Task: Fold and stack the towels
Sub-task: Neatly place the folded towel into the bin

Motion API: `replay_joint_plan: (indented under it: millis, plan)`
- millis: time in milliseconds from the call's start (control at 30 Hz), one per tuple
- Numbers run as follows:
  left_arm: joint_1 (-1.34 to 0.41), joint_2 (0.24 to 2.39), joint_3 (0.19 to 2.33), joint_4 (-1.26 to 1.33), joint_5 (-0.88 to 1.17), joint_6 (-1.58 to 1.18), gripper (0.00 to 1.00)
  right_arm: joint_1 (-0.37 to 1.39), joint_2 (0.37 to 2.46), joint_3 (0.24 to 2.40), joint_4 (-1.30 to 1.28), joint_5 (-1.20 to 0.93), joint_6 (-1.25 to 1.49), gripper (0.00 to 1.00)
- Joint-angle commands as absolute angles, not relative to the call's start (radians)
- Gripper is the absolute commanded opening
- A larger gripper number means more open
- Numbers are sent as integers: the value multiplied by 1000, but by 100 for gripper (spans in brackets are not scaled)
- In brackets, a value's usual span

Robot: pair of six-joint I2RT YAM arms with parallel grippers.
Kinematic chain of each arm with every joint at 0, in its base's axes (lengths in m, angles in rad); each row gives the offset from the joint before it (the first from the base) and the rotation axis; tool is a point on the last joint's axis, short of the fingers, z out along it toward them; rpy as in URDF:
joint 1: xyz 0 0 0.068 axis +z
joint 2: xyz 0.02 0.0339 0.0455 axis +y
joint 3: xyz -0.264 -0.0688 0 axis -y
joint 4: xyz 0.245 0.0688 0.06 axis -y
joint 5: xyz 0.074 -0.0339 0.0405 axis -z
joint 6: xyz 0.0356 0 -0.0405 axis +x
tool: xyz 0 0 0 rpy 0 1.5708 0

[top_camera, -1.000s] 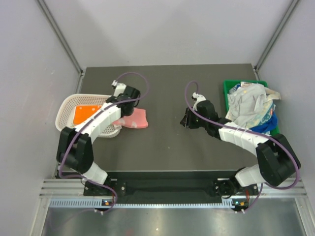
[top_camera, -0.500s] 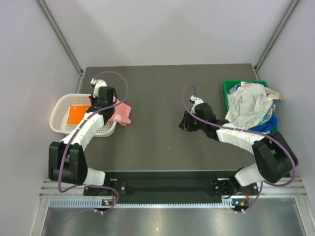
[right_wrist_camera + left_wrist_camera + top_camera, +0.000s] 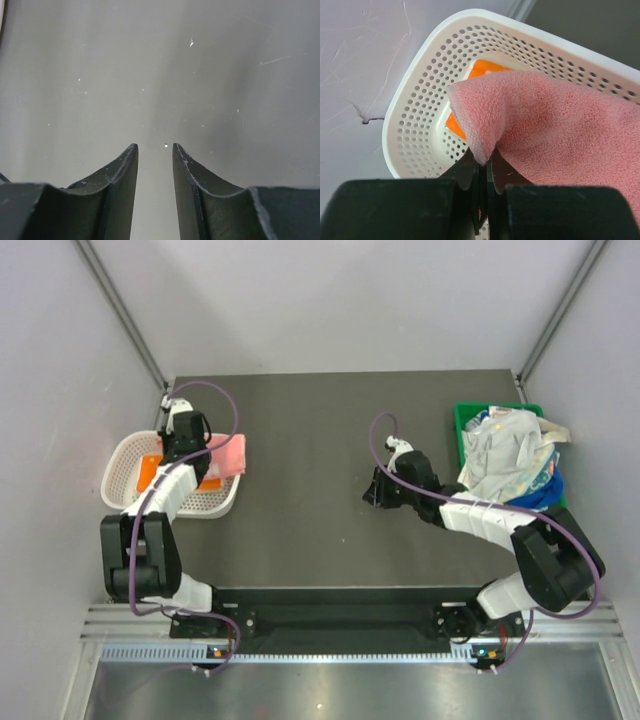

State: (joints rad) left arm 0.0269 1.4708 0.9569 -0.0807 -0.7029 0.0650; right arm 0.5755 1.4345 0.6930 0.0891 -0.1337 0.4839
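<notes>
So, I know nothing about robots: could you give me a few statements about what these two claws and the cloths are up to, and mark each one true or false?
1. The left gripper is shut on a pink towel, holding it over the white basket. True.
2. That basket is empty. False: an orange towel lies inside it.
3. The right gripper is holding a towel too. False: its jaws stand open with nothing between them, over the bare table.
4. Crumpled towels are piled in the green bin. True.
</notes>
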Motion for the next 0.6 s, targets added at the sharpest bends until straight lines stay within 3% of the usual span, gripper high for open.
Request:
replay_joint_plan:
  millis: [0,333,400,467,533,567]
  plan:
    - [92,1523,977,34,-684,109,0,592,1436,681,150,-147,491,34]
    - [201,1715,1025,71,-649,77,0,594,1420,669,155,-149,486,34]
    - [204,1739,1055,45,-647,48,34,594,1422,670,156,-149,483,34]
    - [206,1741,1063,28,-693,14,56,594,1424,673,156,-149,485,34]
    - [206,1733,1063,34,-707,9,90,592,1424,672,156,-147,483,34]
    - [206,1723,1066,29,-721,5,99,594,1424,672,158,-147,483,34]
